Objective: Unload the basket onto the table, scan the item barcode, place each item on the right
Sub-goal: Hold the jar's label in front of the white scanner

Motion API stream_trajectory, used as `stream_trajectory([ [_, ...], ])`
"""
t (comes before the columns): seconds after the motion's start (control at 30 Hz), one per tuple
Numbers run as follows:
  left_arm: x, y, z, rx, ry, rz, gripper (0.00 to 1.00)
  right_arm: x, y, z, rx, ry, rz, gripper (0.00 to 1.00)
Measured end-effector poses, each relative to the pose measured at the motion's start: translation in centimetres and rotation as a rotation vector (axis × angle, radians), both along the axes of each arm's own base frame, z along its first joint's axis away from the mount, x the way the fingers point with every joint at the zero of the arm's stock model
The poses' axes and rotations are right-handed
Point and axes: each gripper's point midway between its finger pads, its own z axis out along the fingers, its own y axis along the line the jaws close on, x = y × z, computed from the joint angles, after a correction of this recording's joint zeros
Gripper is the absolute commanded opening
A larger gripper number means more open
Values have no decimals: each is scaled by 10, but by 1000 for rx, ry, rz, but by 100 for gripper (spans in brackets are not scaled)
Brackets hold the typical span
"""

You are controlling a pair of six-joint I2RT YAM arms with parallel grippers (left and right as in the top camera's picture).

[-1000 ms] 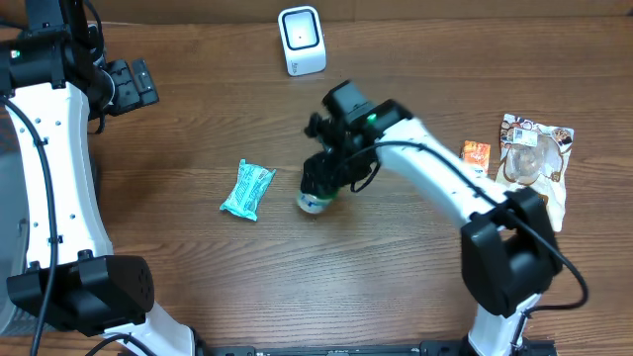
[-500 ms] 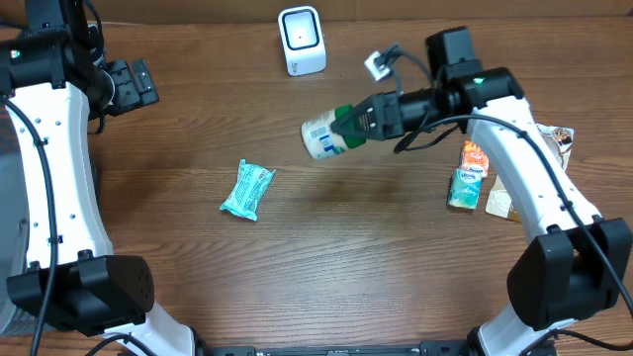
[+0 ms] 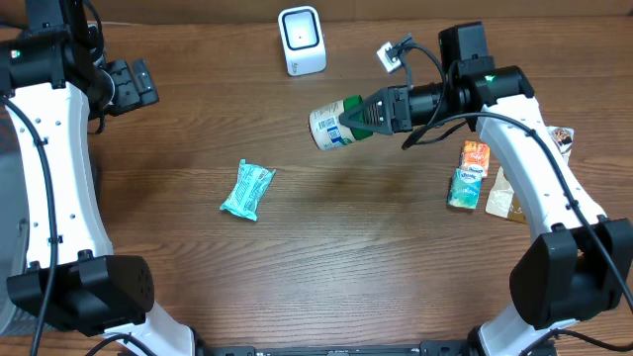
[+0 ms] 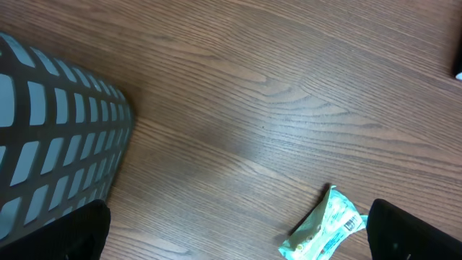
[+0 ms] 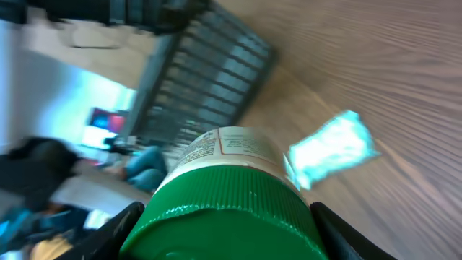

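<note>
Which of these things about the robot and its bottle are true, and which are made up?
1. The right gripper is holding the green-capped bottle. True.
2. The bottle stands upright on the table. False: it is held on its side, clamped at the cap end.
3. The teal packet lies on the table, away from both grippers. True.
4. The left gripper is grabbing the white scanner. False: it is open and empty, off to the side of the scanner.
</note>
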Motion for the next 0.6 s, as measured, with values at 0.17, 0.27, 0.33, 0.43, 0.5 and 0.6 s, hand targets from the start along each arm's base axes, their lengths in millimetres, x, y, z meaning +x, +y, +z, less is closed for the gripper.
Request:
stream_trajectory([
  [0.17, 0, 0, 0, 0, 0, 0, 100, -1, 5, -44, -270, 16, -63, 51],
  [0.27, 0, 0, 0, 0, 0, 0, 100, -3, 15, -71, -473, -24, -97, 51],
  [0.33, 0, 0, 0, 0, 0, 0, 99, -1, 20, -84, -603, -70, -140, 47],
  [0.43, 0, 0, 0, 0, 0, 0, 100, 16, 26, -90, -726, -189, -236, 44],
  [0.5, 0, 0, 0, 0, 0, 0, 99, 33, 25, -85, -762, -261, -309, 43],
  [0.6, 0, 0, 0, 0, 0, 0, 100, 58, 14, -71, -809, -335, -420, 42],
])
